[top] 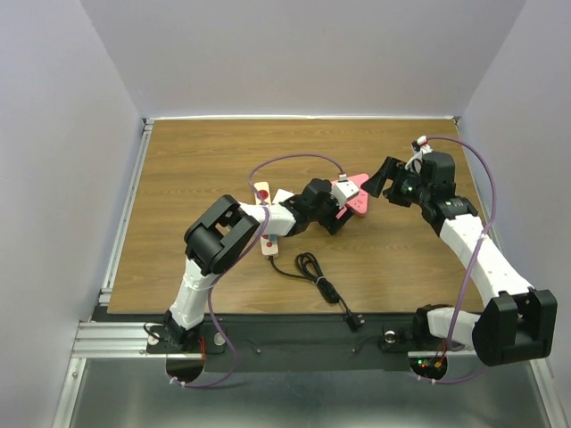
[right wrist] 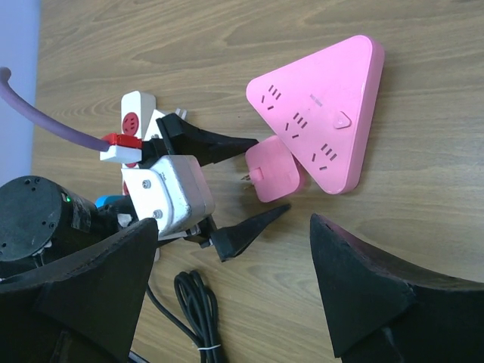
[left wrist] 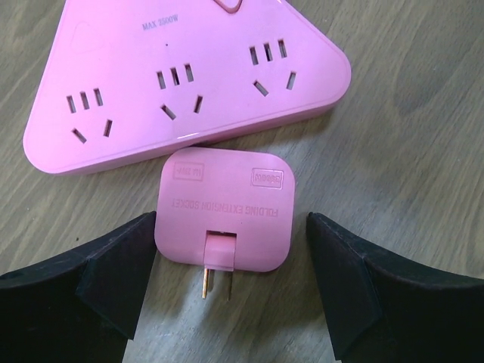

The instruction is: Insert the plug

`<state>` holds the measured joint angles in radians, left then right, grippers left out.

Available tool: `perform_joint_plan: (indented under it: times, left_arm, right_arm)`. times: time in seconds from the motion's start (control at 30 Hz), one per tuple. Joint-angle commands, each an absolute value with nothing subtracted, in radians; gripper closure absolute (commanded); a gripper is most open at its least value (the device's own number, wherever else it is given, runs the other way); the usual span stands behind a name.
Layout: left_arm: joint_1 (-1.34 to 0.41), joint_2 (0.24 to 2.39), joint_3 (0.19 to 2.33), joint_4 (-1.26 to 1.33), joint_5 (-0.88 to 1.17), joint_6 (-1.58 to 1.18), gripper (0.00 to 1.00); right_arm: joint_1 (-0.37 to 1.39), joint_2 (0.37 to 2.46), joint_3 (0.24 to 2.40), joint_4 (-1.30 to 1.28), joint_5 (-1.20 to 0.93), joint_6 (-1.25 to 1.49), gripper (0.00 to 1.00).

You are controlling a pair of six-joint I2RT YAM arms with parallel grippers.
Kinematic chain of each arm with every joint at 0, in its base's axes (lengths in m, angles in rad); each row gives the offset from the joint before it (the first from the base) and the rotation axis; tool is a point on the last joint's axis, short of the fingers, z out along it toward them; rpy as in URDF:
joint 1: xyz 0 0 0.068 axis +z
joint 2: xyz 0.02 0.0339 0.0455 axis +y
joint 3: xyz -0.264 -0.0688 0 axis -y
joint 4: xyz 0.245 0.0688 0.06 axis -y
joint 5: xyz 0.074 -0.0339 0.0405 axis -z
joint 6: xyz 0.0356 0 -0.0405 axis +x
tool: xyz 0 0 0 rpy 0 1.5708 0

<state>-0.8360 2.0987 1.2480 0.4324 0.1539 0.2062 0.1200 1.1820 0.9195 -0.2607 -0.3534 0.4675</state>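
The left hand (left wrist: 231, 253) is released, one finger on each side of the pink plug (left wrist: 224, 208) lying on the worktop (left wrist: 408, 151); the right hand (top: 379, 178) is released also.

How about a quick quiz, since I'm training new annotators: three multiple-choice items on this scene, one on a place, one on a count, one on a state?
1. Where is the pink square plug?
A. Seated in a socket
B. Flat on the table, beside the pink triangular strip
C. On top of the strip

2. How many socket groups show on the strip's face?
A. Two
B. Three
C. Five

3. How does the left tool stand?
A. Shut on the plug
B. Shut, empty
C. Open, a finger on each side of the plug

Answers: 1 B, its prongs lie bare, pointing away from the strip; 2 B, the left wrist view shows three in a row; 3 C, the fingers stand wide apart around the plug.
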Motion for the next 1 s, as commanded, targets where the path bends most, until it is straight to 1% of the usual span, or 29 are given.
perform_joint_plan:
  times: [0.0,0.07,0.1,0.17,0.2,0.27,0.3,0.37,0.4,0.43,0.7,0.8,0.9,0.97]
  left_arm:
    - [-0.841,2.123,1.304,0.397,0.152,0.23,0.14]
    - [-0.839,2.132,1.318,0.382,0.146,0.232,0.17]
    - [-0.839,2.138,1.322,0.358,0.144,0.235,0.24]
    - [-0.839,2.146,1.327,0.336,0.144,0.239,0.33]
    - [-0.841,2.146,1.316,0.321,0.141,0.241,0.44]
    - [-0.839,2.138,1.296,0.321,0.14,0.239,0.56]
    - [-0.839,2.123,1.286,0.325,0.135,0.235,0.65]
    - [-0.841,2.102,1.252,0.342,0.135,0.229,0.75]
    - [-0.839,2.088,1.24,0.351,0.132,0.222,0.89]
    - [-0.839,2.051,1.206,0.362,0.129,0.207,1.0]
    - [-0.841,1.809,0.994,0.544,0.163,0.123,1.0]
    - [-0.842,1.711,0.934,0.589,0.189,0.097,1.0]
    - [-0.839,1.606,0.882,0.638,0.225,0.068,1.0]
    - [-0.841,1.58,0.855,0.667,0.235,0.054,1.0]
  right_arm:
    - [0.11,1.146,0.919,-0.221,-0.377,0.46,0.14]
    - [0.11,1.138,0.919,-0.221,-0.376,0.46,0.14]
    - [0.11,1.135,0.919,-0.222,-0.371,0.46,0.14]
    - [0.11,1.129,0.916,-0.222,-0.37,0.46,0.14]
    - [0.109,1.127,0.914,-0.222,-0.37,0.46,0.14]
    - [0.107,1.126,0.911,-0.221,-0.371,0.465,0.14]
    - [0.106,1.129,0.908,-0.222,-0.376,0.465,0.14]
    - [0.104,1.127,0.907,-0.221,-0.38,0.466,0.14]
    - [0.104,1.126,0.905,-0.224,-0.385,0.468,0.14]
    - [0.101,1.124,0.907,-0.224,-0.388,0.469,0.14]
    - [0.063,1.117,0.911,-0.261,-0.402,0.471,0.14]
    - [0.06,1.143,0.9,-0.259,-0.491,0.465,0.14]
    - [0.06,1.17,0.894,-0.259,-0.657,0.439,0.16]
    - [0.061,1.181,0.89,-0.261,-0.73,0.426,0.16]
